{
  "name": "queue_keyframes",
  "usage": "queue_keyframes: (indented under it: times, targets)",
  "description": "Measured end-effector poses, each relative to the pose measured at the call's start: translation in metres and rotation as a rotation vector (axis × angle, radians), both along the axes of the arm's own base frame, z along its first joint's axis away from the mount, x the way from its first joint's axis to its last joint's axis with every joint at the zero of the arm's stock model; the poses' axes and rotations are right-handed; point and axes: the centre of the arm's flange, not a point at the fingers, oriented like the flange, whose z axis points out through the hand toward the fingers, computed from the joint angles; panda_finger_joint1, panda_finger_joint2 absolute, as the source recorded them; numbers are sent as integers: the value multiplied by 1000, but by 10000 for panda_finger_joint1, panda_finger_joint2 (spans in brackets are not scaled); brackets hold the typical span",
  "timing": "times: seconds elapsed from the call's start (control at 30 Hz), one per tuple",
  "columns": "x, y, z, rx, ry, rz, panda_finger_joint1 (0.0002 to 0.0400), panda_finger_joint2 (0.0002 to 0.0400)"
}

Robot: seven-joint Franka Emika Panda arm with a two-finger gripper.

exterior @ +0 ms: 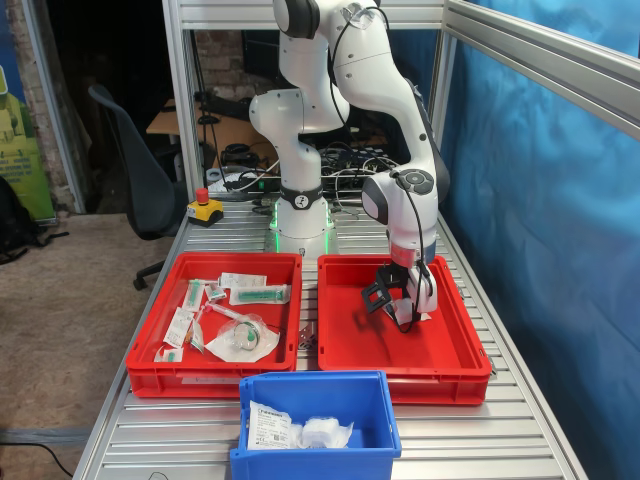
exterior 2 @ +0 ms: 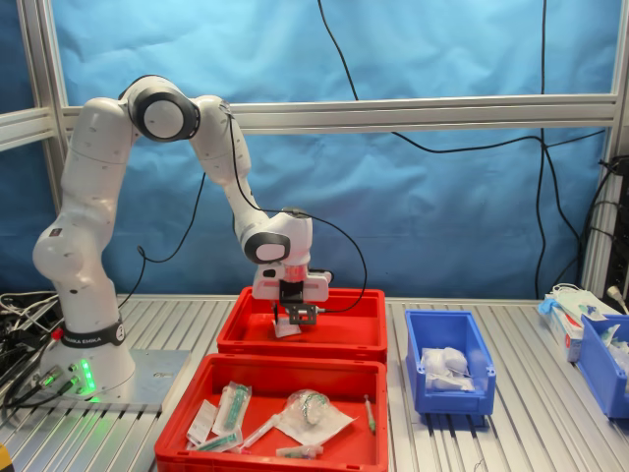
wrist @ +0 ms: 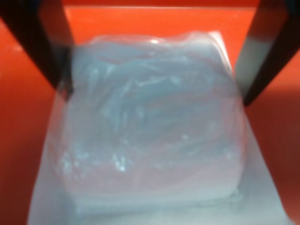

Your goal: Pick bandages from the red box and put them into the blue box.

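Note:
The red box point(exterior: 365, 335) point(exterior 2: 324, 343) lies on the first exterior view's right, at the back in the second exterior view. My gripper point(exterior: 400, 303) point(exterior 2: 293, 317) point(wrist: 157, 93) is lowered into it. In the wrist view a bandage point(wrist: 150, 126), a white pad in crinkly clear wrap, lies on the red floor. The two black fingers point(wrist: 54, 56) stand wide apart on either side of it, so the gripper is open around it. A white corner of the bandage point(exterior: 426, 316) shows below the gripper. The blue box point(exterior: 318, 466) point(exterior 2: 448, 318) holds wrapped white pads.
A second red tray point(exterior: 212, 376) point(exterior 2: 263, 459) cluttered with medical packets lies beside the red box. A red emergency button point(exterior: 204, 206) stands behind it. Another blue bin point(exterior 2: 600, 366) and a white carton point(exterior 2: 574, 313) sit at the second exterior view's right. Aluminium frame posts surround the table.

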Motion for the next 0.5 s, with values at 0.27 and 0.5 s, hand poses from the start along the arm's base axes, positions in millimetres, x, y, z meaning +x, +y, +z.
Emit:
queue_keyframes:
  times: [0.27, 0.5]
  targets:
    - [0, 0, 0, 0, 0, 0, 243, 243]
    - [0, 0, 0, 0, -1, 0, 193, 193]
